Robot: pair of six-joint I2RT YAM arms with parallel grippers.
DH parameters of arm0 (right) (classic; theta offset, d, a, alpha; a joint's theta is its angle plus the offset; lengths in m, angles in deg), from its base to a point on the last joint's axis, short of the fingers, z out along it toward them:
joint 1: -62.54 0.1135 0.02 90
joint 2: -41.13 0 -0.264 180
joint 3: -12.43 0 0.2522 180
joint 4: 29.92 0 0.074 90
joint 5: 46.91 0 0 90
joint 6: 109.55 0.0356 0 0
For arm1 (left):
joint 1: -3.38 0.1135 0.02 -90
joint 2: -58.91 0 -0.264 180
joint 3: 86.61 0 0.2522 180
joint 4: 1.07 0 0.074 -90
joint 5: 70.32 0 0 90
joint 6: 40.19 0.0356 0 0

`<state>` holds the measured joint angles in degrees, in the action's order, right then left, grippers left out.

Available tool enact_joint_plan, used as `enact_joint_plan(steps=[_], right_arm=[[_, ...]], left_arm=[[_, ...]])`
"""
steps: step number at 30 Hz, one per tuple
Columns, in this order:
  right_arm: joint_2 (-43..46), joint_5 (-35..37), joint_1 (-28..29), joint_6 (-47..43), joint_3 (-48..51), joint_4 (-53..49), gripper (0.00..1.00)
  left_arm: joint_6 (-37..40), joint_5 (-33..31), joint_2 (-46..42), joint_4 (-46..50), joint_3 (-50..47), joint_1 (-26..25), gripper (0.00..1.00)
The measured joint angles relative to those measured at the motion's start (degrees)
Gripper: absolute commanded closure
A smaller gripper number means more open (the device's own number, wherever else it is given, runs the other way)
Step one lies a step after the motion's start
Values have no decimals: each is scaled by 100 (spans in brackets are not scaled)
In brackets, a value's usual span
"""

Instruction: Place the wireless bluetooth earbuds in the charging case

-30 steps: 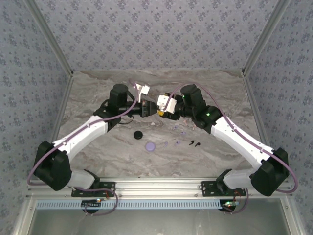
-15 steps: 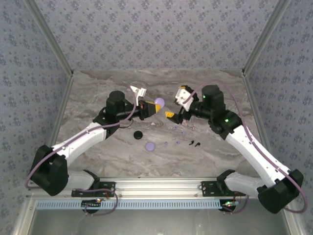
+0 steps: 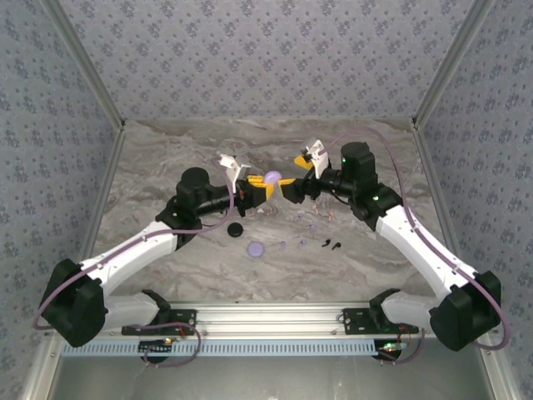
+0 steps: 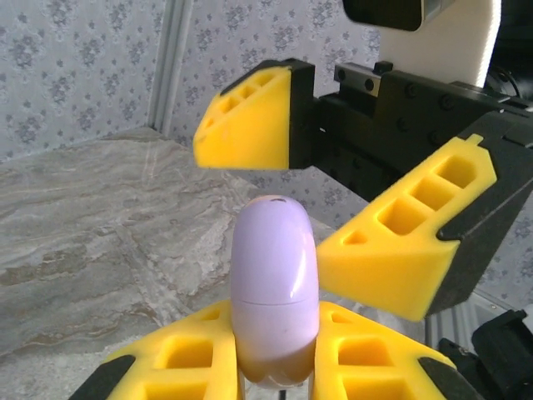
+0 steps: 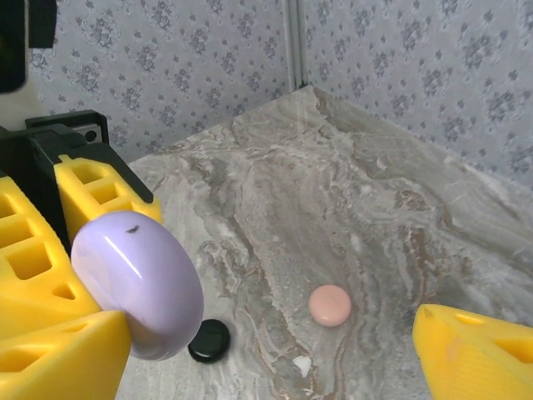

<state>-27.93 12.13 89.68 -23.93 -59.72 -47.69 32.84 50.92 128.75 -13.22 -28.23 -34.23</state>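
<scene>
Left pincer (image 3: pixel 260 185): clenched on the closed lilac charging case (image 3: pixel 271 177), held clear above the counter (image 3: pixel 166 167).
Right pincer (image 3: pixel 291 187): spread wide and grasping nothing, with one yellow finger above the case and one just beside it. Whether it touches, I cannot tell.
Wireless bluetooth earbuds (image 3: pixel 333 245): loose on the counter below the right pincer, the black pair nearest and the pale ones just behind.
Change: a second ago both pincers met at the case. The right one then drew back, and now it sits close again.
</scene>
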Motion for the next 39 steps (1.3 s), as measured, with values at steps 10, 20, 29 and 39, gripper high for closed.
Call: enact_joint_plan(steps=[10, 20, 29, 39], right_arm=[[-267, -46, -26, 177, -251, -76, 11], [-444, -74, -186, 205, -647, -173, 11], [-350, -61, -295, 223, -697, -323, 9], [485, 1025, -647, 942, -459, -1591, 15]], left_arm=[[409, -227, 0, 35, -2, 9, 100], [896, -85, 0, 280, 0, -79, 100], [1110, -111, 0, 310, -13, -109, 100], [1801, -433, -339, -2, -667, -295, 100]])
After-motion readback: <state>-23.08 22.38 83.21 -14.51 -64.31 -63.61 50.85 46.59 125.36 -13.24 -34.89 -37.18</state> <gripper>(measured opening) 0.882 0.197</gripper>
